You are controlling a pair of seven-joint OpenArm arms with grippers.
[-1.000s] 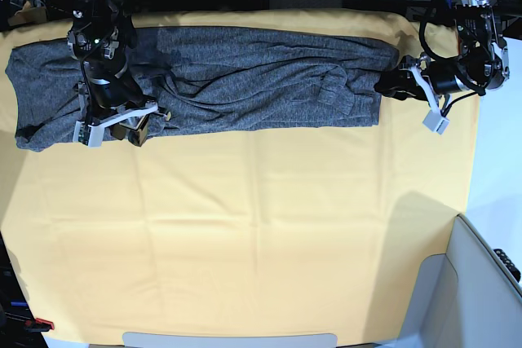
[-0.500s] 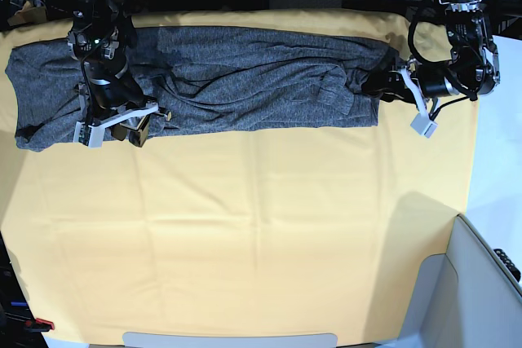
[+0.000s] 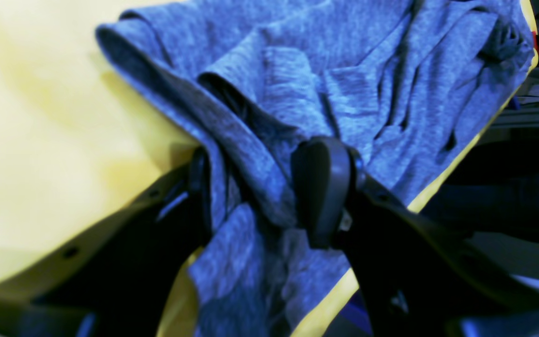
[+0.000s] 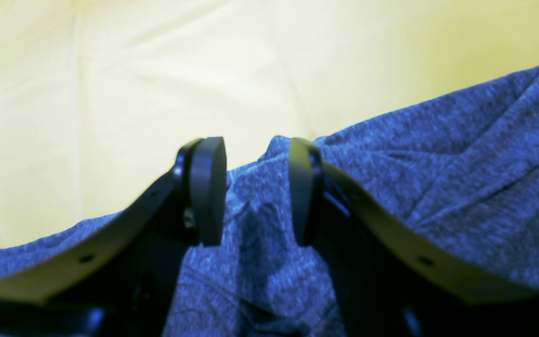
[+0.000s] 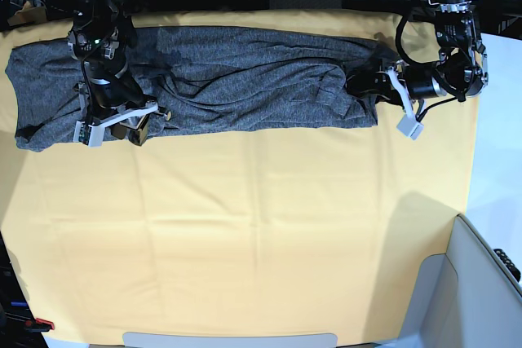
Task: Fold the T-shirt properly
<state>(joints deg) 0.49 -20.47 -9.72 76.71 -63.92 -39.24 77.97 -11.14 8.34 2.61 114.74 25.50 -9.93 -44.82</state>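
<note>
T-shirt (image 5: 245, 79): thin, limp knit along the table's far edge; grasp bunched hems. Left gripper (image 3: 255, 196) pinches an end fold; right gripper (image 4: 255, 192) straddles fabric, jaws parted.

There is one T-shirt (image 5: 245, 79), a single dark grey heathered garment, and it lies along the far edge of the surface. One yellow-orange cloth (image 5: 245, 242) covers that surface and spreads under and nearer than the T-shirt. There are two arms, each with one claw, so two claws in all. The left claw (image 5: 364, 85) sits at one end of the T-shirt; its two fingers (image 3: 321, 187) have a fold of the fabric between them. The right claw (image 5: 122, 124) sits over the other end of the T-shirt, near its near edge, and also shows two fingers (image 4: 206, 187), set apart with fabric beneath them.
</note>
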